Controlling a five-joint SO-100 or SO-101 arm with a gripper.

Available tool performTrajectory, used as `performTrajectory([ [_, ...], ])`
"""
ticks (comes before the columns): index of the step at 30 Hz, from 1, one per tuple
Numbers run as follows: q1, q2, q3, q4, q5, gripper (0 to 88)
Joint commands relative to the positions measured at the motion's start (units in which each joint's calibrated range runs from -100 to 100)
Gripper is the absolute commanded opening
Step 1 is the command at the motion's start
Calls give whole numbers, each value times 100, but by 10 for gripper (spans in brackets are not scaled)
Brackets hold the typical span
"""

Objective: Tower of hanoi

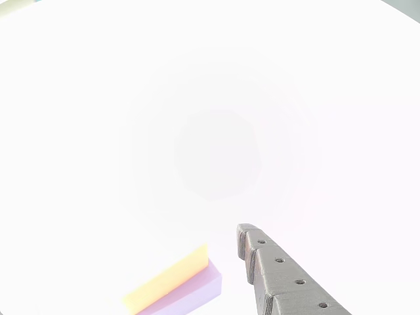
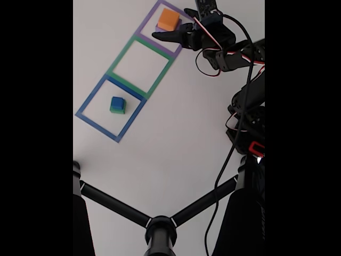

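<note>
White, overexposed tabletop carries three taped square outlines in the fixed view: purple, green and blue. No writing is legible anywhere. An orange block on a purple slab lies in the purple square, while a small blue cube on a green one sits in the blue square. The black arm's gripper is just beside the orange stack, fingers apart, holding nothing. The other view shows a grey printed finger near the washed-out stack.
</note>
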Motion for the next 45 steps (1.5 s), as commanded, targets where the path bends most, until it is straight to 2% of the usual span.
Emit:
performTrajectory([
  [1,-17,74,-243,-244,0,516],
  [34,-94,1067,-743,-803,0,507],
  [45,-266,1245,-697,-1006,0,477],
])
